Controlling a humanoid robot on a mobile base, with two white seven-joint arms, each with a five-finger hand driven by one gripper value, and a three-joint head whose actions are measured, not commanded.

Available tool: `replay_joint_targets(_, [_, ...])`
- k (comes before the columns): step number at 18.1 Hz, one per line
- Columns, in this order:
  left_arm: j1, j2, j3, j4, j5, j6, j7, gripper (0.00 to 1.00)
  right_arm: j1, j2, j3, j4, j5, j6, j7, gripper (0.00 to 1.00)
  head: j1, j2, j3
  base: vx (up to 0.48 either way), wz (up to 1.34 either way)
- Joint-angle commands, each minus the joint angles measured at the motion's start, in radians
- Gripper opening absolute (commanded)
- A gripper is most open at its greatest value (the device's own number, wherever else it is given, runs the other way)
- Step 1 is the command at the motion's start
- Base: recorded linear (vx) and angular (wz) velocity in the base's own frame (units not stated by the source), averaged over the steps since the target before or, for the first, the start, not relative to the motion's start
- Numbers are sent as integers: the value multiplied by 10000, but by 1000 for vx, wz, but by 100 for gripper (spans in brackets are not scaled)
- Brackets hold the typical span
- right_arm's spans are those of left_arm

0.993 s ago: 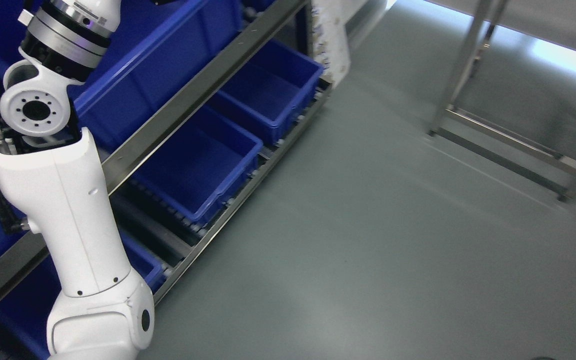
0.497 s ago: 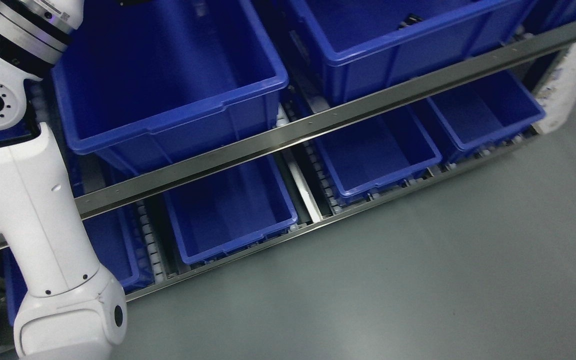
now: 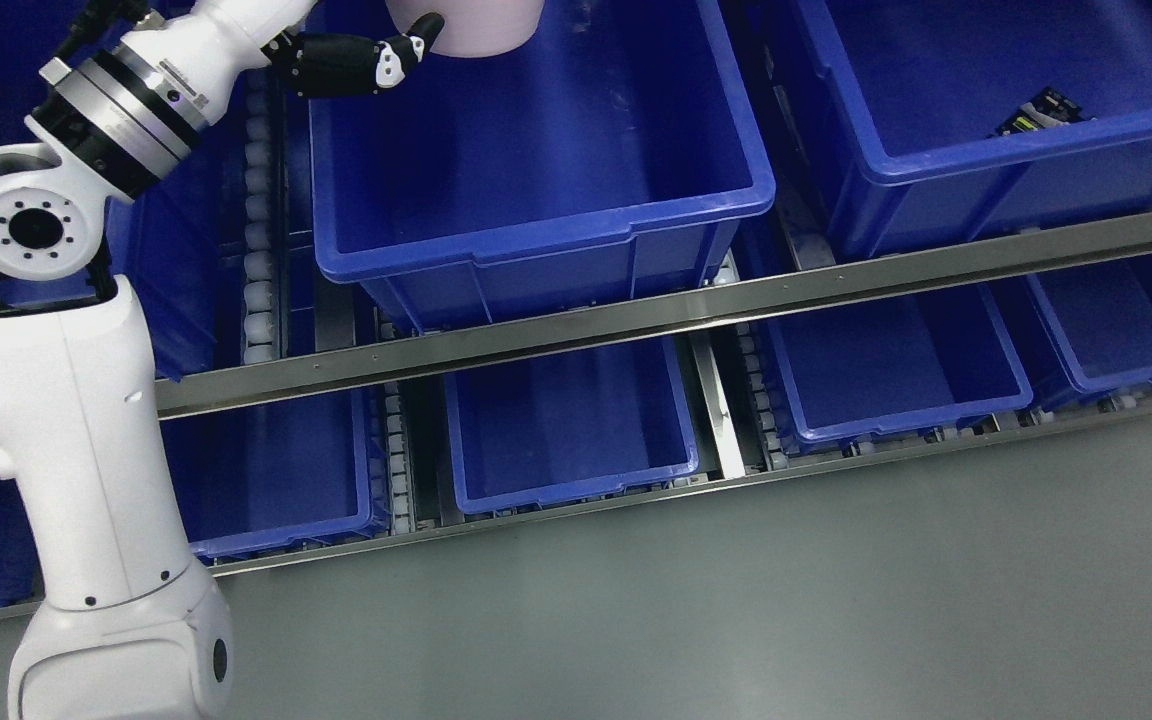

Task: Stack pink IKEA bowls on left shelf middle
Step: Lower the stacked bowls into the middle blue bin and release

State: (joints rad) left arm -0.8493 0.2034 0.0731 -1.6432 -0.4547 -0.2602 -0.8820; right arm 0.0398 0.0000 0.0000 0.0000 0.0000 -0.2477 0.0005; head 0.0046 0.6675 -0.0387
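Our left hand (image 3: pixel 356 62), at eleven o'clock, grips a pale pink rounded bowl (image 3: pixel 466 25) over the large blue plastic bin (image 3: pixel 536 240); a dark small item (image 3: pixel 1041 110) lies in the neighbouring blue bin (image 3: pixel 946 165).

Pale pink bowl at the top edge of the head view, above a blue bin.

The pale pink, smooth, matte, round-sided plastic bowl (image 3: pixel 466 28) shows only in part, its upper portion cut off by the picture's edge. It sits over the far left corner of the large blue plastic bin (image 3: pixel 536 200) on the shelf's upper level, held up above the bin by the left hand. Whether it is upright or upside down, one bowl or a stack, cannot be told. A fingertip of the left hand (image 3: pixel 376 60) touches its left side.
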Motion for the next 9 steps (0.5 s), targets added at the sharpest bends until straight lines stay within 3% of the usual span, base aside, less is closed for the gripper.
replay_joint_targets(1, [-251,-206,-2231,1382,-40,9,0,8,1,-175,-46,-175,-15,7,-5,100,0,0,0,70,157])
replay_joint_targets(9, [-98,-592,-2511,2243,-500,-6,0,11,1,-175,-46,-175,-15,7,-5,100,0,0,0,19,44])
